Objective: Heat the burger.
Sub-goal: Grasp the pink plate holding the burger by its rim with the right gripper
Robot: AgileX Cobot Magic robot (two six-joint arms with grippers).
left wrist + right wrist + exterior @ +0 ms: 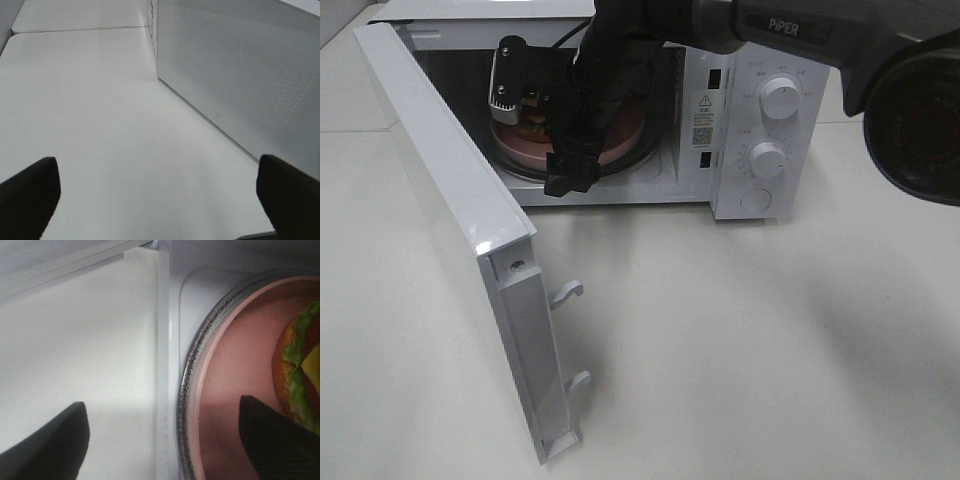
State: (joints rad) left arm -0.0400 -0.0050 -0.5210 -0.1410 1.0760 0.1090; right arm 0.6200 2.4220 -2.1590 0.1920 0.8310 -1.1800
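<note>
The microwave (760, 110) stands with its door (440, 180) swung wide open, and the right arm reaches into its cavity. Inside the microwave, a pink plate (235, 380) sits on the glass turntable (192, 365), and the burger (300, 365) lies on that plate, showing green lettuce, an orange-brown bun and a bit of yellow cheese; the high view hides most of it behind the arm. The right gripper (160, 445) is spread wide and pinches nothing: one fingertip (275, 440) hangs over the plate just beside the burger, while the other is outside the microwave's front sill, over the white table (740, 340). The left gripper (157, 200) is outside the microwave, low over the table beside a white perforated panel (240, 75), its fingers spread far apart with nothing between them.
</note>
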